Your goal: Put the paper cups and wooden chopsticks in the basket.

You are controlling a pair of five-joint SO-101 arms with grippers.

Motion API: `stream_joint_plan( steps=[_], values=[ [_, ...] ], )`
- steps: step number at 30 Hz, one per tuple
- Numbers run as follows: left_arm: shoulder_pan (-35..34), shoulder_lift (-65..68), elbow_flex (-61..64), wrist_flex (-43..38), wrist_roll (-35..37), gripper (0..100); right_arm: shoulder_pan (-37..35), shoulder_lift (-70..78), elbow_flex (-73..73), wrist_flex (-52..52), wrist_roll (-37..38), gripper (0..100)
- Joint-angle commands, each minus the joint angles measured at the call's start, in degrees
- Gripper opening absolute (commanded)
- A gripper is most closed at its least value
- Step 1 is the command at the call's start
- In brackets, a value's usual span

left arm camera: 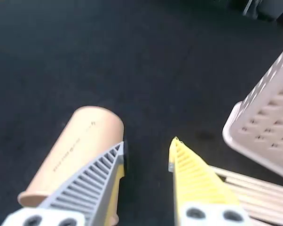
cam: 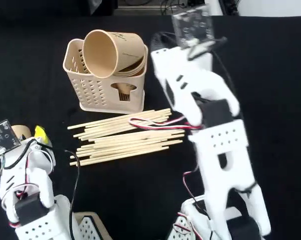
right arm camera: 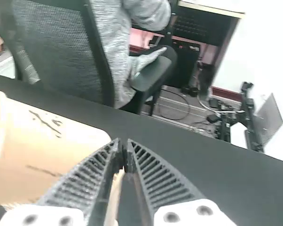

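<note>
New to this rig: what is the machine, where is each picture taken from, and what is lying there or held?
Two white robot arms stand at a black table. One picture looks down from above; two come from cameras on the wrists. A basket holds a tilted paper cup; wooden chopsticks lie loose beside it. The left tool is open beside a second cup lying on its side. The right tool is shut next to the tilted cup; whether it grips anything is unclear.

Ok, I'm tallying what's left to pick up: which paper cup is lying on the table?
The cup on its side, right beside the open left gripper. The tilted cup is off the table, resting in the basket.
</note>
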Motion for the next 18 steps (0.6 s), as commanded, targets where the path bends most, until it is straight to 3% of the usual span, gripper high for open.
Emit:
stream_joint_plan(
  steps=[1, 7, 18],
  values=[
    [1.01, -2.81, 2.15, -1.23, 0.26, 17, -1.14, 2.42, -3.38, -4.22, -5.8, 1.5],
    [1.01, -2.37, 2.86, -1.23, 0.44, 17, -1.23, 6.55, -3.38, -5.71, -16.44, 1.5],
    [1.1, -2.37, 3.21, -1.23, 0.53, 17, -2.02, 17.8, -3.3, -5.1, -17.76, 1.5]
  ],
)
